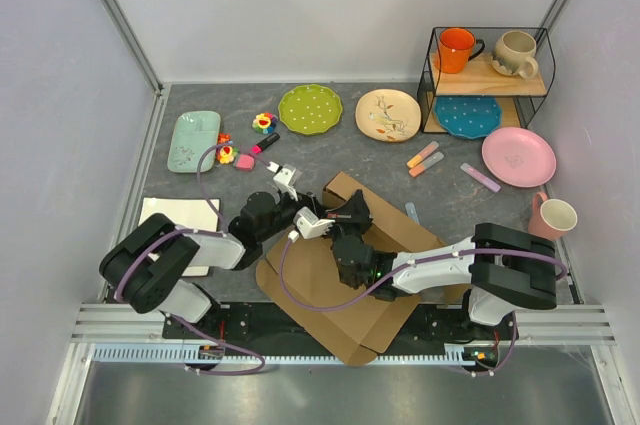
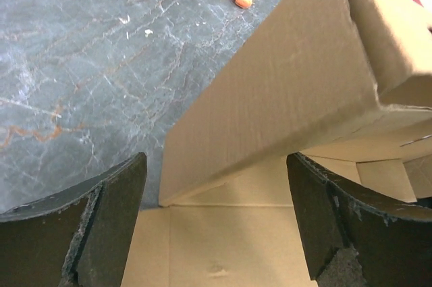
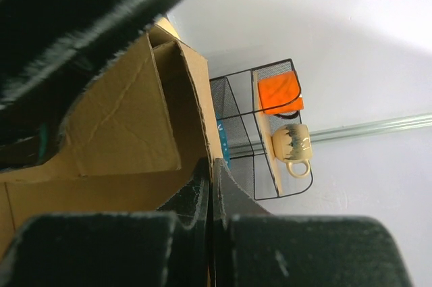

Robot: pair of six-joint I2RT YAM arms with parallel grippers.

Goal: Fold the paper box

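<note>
The paper box (image 1: 330, 295) is brown corrugated cardboard lying half folded at the table's near middle, its near corner over the front edge. My left gripper (image 1: 325, 220) is at the box's far left side. In the left wrist view it (image 2: 216, 162) is open and empty above the flat bottom panel (image 2: 229, 240), with a raised wall flap (image 2: 283, 98) just ahead. My right gripper (image 1: 358, 207) is at the raised far flap. In the right wrist view it (image 3: 211, 165) is shut on the thin edge of an upright cardboard wall (image 3: 192, 91).
A wire rack (image 1: 488, 80) at the back right holds an orange mug (image 1: 456, 48), a cream mug (image 1: 517, 53) and a blue plate (image 1: 467, 115). Green (image 1: 310, 108), cream (image 1: 387, 114) and pink (image 1: 518, 156) plates, a teal tray (image 1: 194, 140), markers (image 1: 423, 158), a white tray (image 1: 180, 215) and a pink mug (image 1: 552, 215) surround the box.
</note>
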